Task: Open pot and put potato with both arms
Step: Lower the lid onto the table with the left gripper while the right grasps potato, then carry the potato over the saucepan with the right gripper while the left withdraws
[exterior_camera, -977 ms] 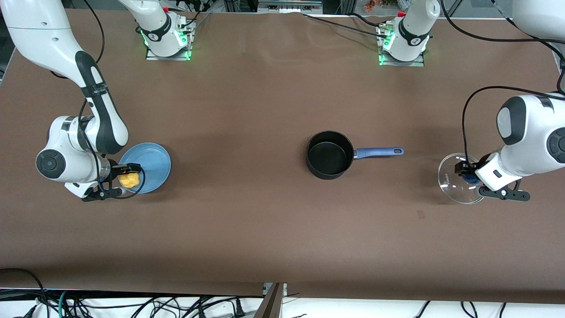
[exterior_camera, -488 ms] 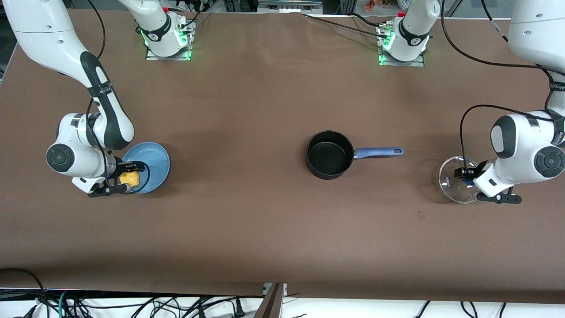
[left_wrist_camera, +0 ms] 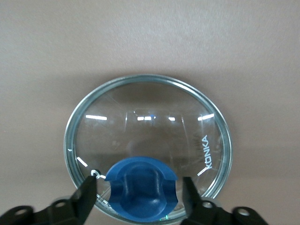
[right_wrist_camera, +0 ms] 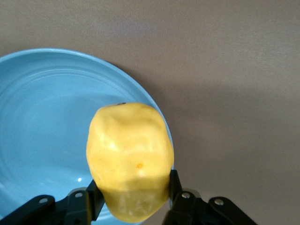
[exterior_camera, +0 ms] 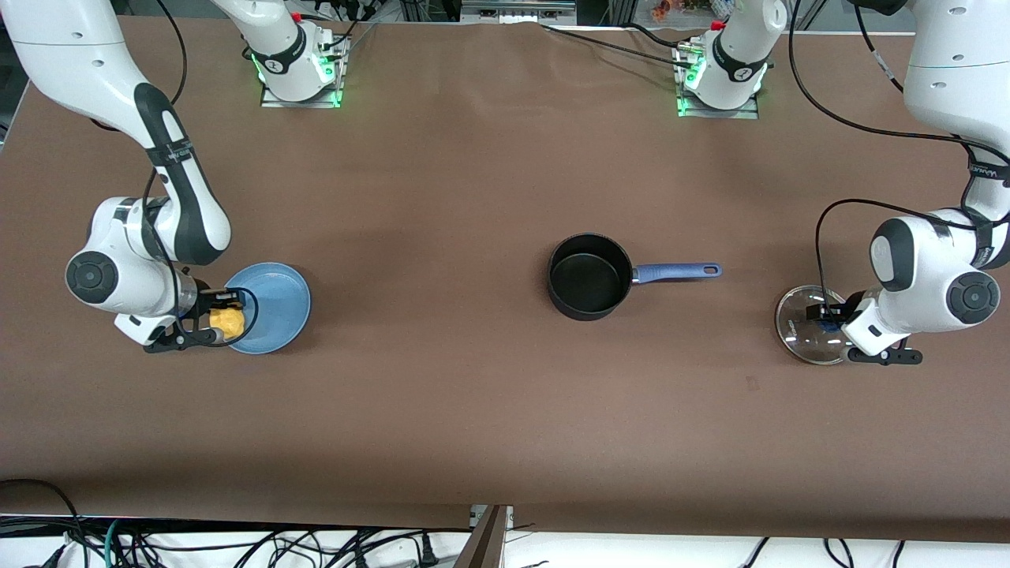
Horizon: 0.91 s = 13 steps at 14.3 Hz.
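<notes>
The black pot [exterior_camera: 588,278] stands open mid-table, its blue handle [exterior_camera: 678,272] pointing toward the left arm's end. Its glass lid [exterior_camera: 803,331] lies flat on the table at the left arm's end. My left gripper [exterior_camera: 828,315] is low over the lid. In the left wrist view its fingers [left_wrist_camera: 89,190] stand open on either side of the blue knob [left_wrist_camera: 140,190], with a gap on each side. My right gripper [exterior_camera: 225,319] is shut on the yellow potato [exterior_camera: 226,321], which it holds over the rim of the light-blue plate [exterior_camera: 280,304]. The right wrist view shows the potato [right_wrist_camera: 129,154] between the fingers.
The light-blue plate [right_wrist_camera: 42,117] sits at the right arm's end of the table. The brown table [exterior_camera: 442,379] lies bare between the plate and the pot. The two arm bases stand along the edge farthest from the front camera.
The lid has gone from tilted in the left gripper to lying flat on the table, and the left gripper has lowered with it. The right gripper has shifted slightly with the potato.
</notes>
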Motion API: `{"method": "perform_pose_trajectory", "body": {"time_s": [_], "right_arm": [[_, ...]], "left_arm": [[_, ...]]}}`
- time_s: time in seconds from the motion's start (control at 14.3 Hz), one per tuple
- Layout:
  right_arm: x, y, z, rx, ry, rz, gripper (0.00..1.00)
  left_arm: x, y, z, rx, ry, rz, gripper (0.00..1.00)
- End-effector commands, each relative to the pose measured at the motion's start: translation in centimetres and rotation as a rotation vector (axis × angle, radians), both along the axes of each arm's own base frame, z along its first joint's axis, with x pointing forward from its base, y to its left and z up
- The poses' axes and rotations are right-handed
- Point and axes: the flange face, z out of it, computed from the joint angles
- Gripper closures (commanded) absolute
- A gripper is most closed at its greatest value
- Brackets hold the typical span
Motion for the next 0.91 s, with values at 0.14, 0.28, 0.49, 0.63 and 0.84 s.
{"method": "perform_pose_trajectory", "body": {"time_s": [0.14,0.28,0.49,0.63,0.84], "right_arm": [[1.8,5.9,6.5,0.071,0.057,-0.221,0.7],[2.0,10.9,8.5,0.074,0.08,-0.314,0.7],[1.2,20.8,10.9,0.072,0.091,-0.48,0.7],[-0.4,28.2,11.3,0.062,0.086,-0.539,0.7],[-2.9,42.1,12.3,0.13,0.086,-0.677,0.7]], "left_arm": [[1.0,-2.3,9.8,-0.02,-0.014,0.035,0.0],[0.7,-4.1,15.1,-0.023,-0.024,0.064,0.0],[-0.8,-6.5,22.0,-0.032,-0.062,0.046,0.0],[-2.3,-7.5,26.5,-0.029,-0.09,0.035,0.0],[-3.6,-8.0,31.5,-0.02,-0.15,0.022,0.0]]}}
